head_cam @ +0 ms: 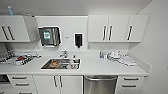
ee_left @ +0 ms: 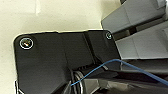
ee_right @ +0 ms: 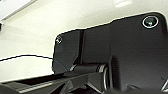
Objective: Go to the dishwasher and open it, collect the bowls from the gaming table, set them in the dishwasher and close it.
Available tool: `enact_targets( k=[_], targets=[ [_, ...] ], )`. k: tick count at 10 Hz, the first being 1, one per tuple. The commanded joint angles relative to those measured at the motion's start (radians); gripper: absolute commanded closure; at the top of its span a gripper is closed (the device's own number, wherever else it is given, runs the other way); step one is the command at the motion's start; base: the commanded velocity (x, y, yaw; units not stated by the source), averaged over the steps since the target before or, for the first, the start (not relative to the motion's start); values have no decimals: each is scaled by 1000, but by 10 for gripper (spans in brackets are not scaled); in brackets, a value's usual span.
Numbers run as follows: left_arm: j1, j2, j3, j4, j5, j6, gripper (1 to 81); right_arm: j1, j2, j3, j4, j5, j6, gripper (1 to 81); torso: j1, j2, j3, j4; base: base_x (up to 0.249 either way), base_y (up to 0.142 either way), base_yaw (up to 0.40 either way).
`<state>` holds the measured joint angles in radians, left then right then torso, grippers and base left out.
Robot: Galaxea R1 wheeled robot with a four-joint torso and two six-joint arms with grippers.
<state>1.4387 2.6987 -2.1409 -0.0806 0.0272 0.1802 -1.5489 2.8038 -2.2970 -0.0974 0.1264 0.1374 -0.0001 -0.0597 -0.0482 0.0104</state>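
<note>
Steel-fronted dishwasher point(head_cam: 100, 85) shut under white counter point(head_cam: 112, 68), right of sink point(head_cam: 61, 64)

White wall cabinets point(head_cam: 117, 28) above a white counter point(head_cam: 100, 67) with sink point(head_cam: 61, 64).

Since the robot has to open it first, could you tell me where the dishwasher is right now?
In the head view the dishwasher sits closed under the counter, right of centre, between the white cabinet doors and drawers.

Office kitchenette, white wall cabinets point(head_cam: 108, 28), steel sink point(head_cam: 61, 63) in a white counter point(head_cam: 100, 67), built-in dishwasher point(head_cam: 100, 84)
</note>
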Motion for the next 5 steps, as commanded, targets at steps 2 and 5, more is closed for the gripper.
enact_targets(
  k=[2, 5],
  targets=[
    [-60, -14, 18, -8, 54, 2, 10, 52, -10, 12, -15, -45, -6, 10, 0, 0, 0, 0, 98, 0, 0],
    [-60, -14, 19, -8, 54, 2, 10, 51, -11, 12, -15, -45, -6, 10, 0, 0, 0, 0, 98, 0, 0]
  ],
)
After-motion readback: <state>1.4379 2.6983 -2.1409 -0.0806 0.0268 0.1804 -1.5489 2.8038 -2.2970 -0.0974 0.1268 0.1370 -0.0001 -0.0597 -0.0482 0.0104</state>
